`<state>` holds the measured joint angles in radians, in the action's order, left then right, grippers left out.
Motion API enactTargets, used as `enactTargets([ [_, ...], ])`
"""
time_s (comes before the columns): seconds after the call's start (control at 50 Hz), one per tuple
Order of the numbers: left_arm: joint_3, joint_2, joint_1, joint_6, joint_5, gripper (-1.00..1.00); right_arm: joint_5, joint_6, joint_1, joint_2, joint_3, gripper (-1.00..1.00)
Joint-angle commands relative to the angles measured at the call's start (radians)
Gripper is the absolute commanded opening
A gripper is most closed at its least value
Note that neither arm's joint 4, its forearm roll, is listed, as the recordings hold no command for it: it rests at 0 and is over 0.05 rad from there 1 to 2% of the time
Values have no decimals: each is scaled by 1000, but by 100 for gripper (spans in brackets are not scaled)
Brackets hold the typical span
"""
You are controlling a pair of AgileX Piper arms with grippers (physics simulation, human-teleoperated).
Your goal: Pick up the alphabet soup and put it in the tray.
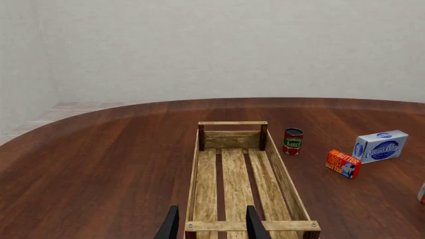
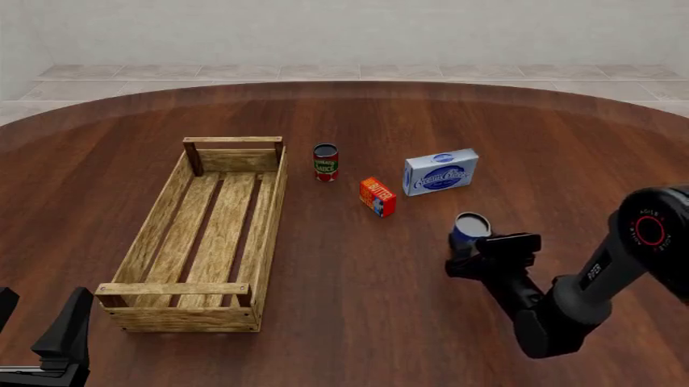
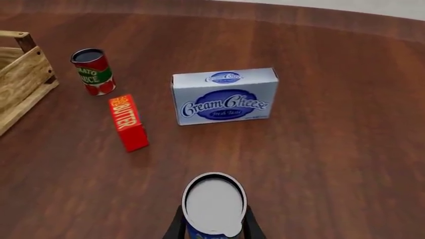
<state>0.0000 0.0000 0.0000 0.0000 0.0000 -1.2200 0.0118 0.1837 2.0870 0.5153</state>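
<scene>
The alphabet soup [image 3: 214, 203] is a blue-labelled can with a pale top, standing right of the butter box in the front view [image 2: 470, 226]. My right gripper [image 3: 214, 228] has a finger pressed against each side of the can, shut on it; in the front view the right gripper [image 2: 473, 250] sits just in front of the can. The tray [image 2: 274, 201], a long light-wood slatted crate, lies at the left and has nothing in it. In the left wrist view the tray [image 1: 232, 123] stretches ahead of my open left gripper [image 1: 212, 226]. The left gripper [image 2: 38, 316] holds nothing, near the tray's close left corner.
A red-and-green tomato sauce can [image 2: 325, 161] stands just right of the tray's far end. A red butter box [image 2: 378, 197] and a blue-and-white cream cheese box [image 2: 440, 171] lie between that can and the soup. The tray's corner [image 3: 20, 74] shows in the right wrist view.
</scene>
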Motion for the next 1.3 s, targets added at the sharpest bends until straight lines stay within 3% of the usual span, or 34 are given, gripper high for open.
enactTargets([
  [0.02,0,0,0,0,0,100,0,23,25,-4,-8,-100],
  [0.62,0,0,0,0,0,100,0,-4,66,-212,-128,-100],
  [0.72,0,0,0,0,0,100,0,3,105,-257,-158,-100],
  [0.74,0,0,0,0,0,100,0,28,130,-264,-163,-100],
  [0.9,0,0,0,0,0,100,0,3,198,-304,-176,-100],
  [0.96,0,0,0,0,0,100,2,24,224,-300,-172,-100],
  [1.0,0,0,0,0,0,100,1,-12,230,-311,-174,-100],
  [1.02,0,0,0,0,0,100,3,5,237,-309,-172,-100],
  [1.3,0,0,0,0,0,100,112,-8,292,-394,-130,-100],
])
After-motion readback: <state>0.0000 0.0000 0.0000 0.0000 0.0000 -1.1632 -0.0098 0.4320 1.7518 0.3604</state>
